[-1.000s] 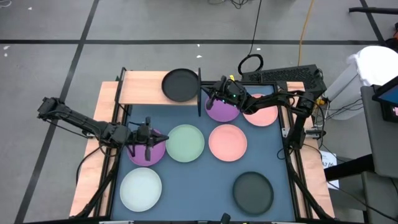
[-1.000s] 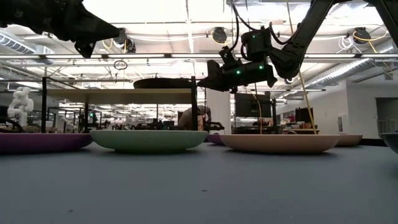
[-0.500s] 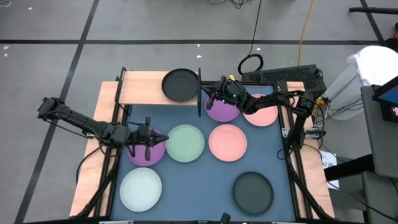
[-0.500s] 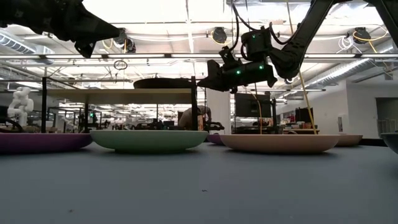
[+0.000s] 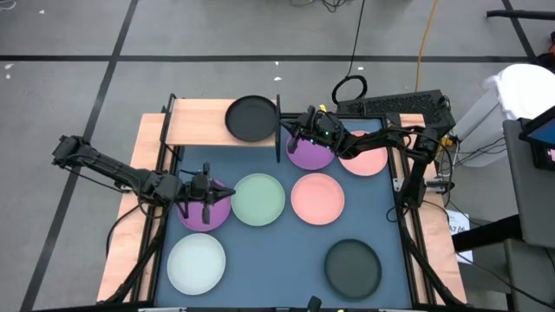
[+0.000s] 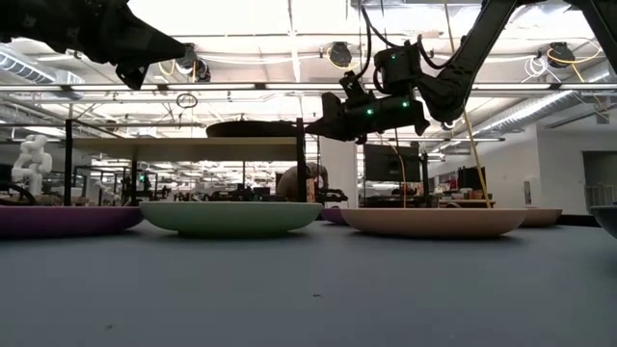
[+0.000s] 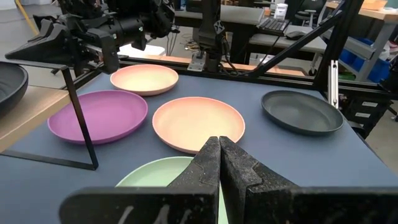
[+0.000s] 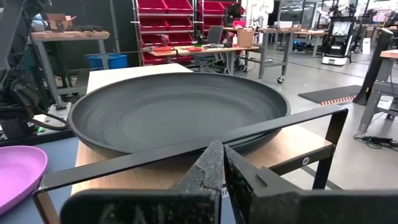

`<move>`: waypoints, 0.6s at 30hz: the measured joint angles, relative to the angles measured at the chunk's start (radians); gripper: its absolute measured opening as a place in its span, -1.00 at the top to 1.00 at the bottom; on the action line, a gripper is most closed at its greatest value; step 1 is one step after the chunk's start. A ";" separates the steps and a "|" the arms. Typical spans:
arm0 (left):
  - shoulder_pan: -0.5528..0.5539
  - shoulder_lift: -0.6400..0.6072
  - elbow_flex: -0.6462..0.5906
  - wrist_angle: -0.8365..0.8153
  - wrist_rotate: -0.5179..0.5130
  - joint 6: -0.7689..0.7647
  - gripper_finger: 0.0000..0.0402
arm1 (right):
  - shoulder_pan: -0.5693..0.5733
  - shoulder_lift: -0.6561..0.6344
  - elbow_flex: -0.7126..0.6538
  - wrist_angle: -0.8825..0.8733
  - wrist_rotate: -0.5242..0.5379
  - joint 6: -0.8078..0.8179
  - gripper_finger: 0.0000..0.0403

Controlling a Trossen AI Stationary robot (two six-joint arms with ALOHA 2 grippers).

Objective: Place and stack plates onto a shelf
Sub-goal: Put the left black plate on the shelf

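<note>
The shelf [image 5: 195, 123] stands at the table's far left, a light-wood board in a black frame, with one black plate [image 5: 252, 118] resting flat on its right half. My right gripper [image 5: 290, 132] is shut and hovers just off the shelf's right end, level with that plate [image 8: 180, 112]. My left gripper [image 5: 218, 196] is shut and hangs in the air over a purple plate [image 5: 201, 212]. A green plate [image 5: 257, 199], a pink plate [image 5: 317, 198], a second purple plate [image 5: 310, 152], a second pink plate [image 5: 366, 156], a black plate [image 5: 352, 267] and a whitish plate [image 5: 197, 264] lie flat on the table.
The shelf's black end bar [image 8: 186, 155] runs between my right gripper and the plate on the board. The shelf's left half [image 5: 191, 121] is bare wood. Wooden rails [image 5: 121, 251] border the blue-grey tabletop. A keyboard [image 5: 395, 106] lies beyond the far edge.
</note>
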State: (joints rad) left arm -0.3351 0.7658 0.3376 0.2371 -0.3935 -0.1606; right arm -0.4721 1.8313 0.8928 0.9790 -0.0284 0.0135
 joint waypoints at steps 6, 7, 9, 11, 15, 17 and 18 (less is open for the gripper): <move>0.000 0.000 0.000 0.000 0.000 -0.004 0.99 | 0.000 0.000 0.000 0.003 0.023 -0.031 1.00; 0.000 0.000 0.000 0.000 0.000 -0.006 0.99 | 0.000 0.000 0.000 0.005 0.045 -0.033 1.00; 0.000 0.000 0.000 0.000 0.000 -0.010 0.99 | -0.004 0.000 0.000 0.012 0.074 -0.034 1.00; 0.000 0.000 0.000 0.000 0.000 -0.017 0.99 | -0.009 0.000 0.000 0.012 0.077 -0.033 1.00; 0.000 0.000 0.000 -0.001 0.000 -0.022 0.99 | -0.013 0.000 0.000 0.011 0.077 -0.024 1.00; 0.000 0.000 0.000 -0.001 0.000 -0.022 0.99 | -0.013 0.000 0.000 0.011 0.076 -0.022 1.00; 0.000 0.000 0.000 -0.001 0.000 -0.022 0.99 | -0.013 0.000 0.000 0.011 0.076 -0.018 1.00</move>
State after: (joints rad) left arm -0.3347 0.7658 0.3375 0.2363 -0.3935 -0.1825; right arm -0.4850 1.8313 0.8928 0.9903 0.0479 -0.0045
